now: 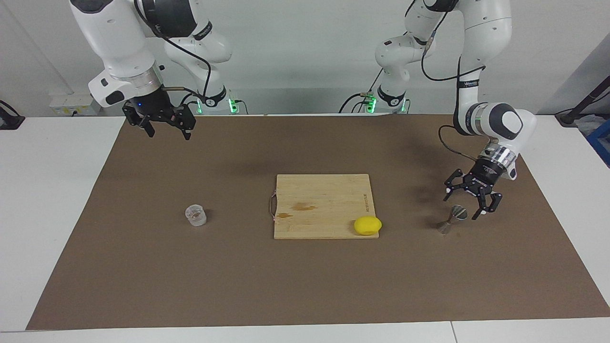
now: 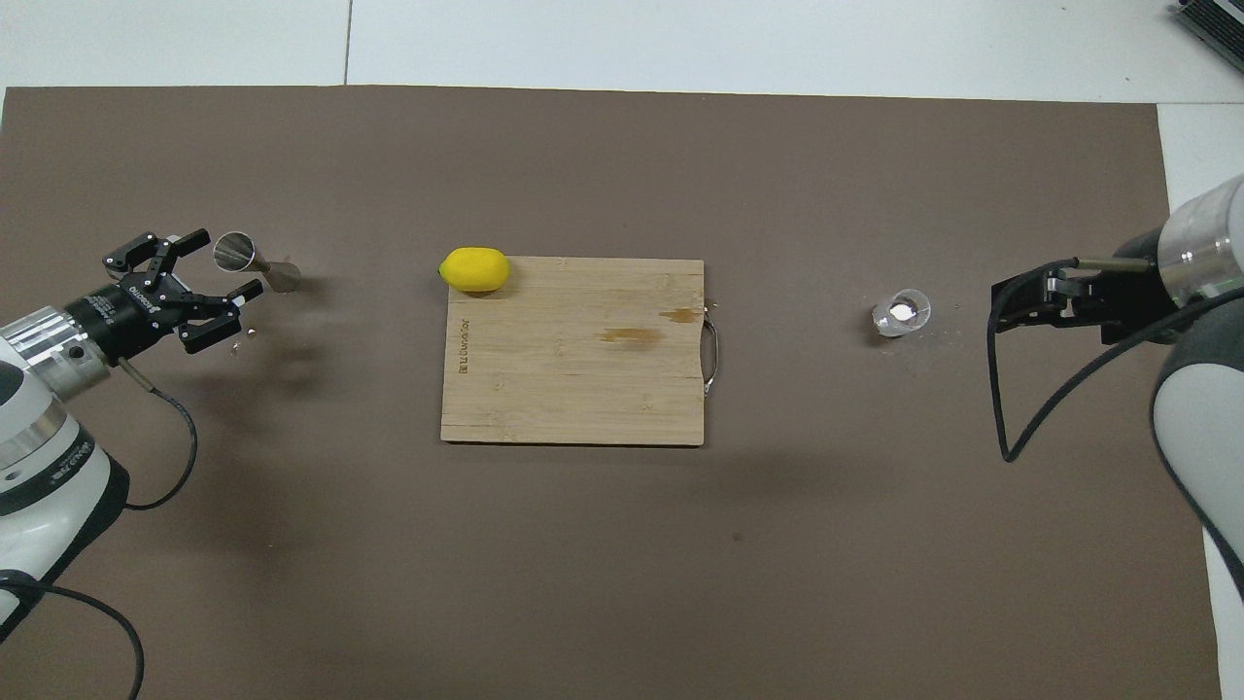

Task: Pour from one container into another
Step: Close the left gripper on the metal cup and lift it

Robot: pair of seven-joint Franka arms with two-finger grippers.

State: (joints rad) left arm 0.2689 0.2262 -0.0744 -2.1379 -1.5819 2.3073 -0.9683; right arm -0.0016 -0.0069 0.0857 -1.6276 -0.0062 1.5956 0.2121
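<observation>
You have a white table (image 1: 43, 200) covered by a large brown mat (image 1: 305, 281), with a plain pale wall and a few cables at the robots' end of the room. In the middle of the mat lies a bamboo cutting board (image 1: 319, 202), its metal handle turned toward the right arm's end, and a yellow lemon (image 1: 367, 225) sits on the board's corner farthest from the robots, toward the left arm's end. Your left gripper (image 1: 465, 204) is low over the mat near the left arm's end, tilted down, with its fingers spread wide. The steel jigger (image 1: 452, 220) stands upright on the mat just beside those fingertips: in the facing view its upper rim sits between the two spread fingers, and in the overhead view its mouth (image 2: 233, 251) lies in the gap between them, yet neither finger can be seen pressing on it, so count it as unheld. Look toward the right arm's end and you find the clear glass cup (image 1: 196, 215) standing alone on the mat, with something pale visible inside it from overhead. Your right gripper (image 1: 167, 127) hangs high above the mat near the right arm's end, well apart from the cup, its fingers apart and holding nothing; that arm waits.
</observation>
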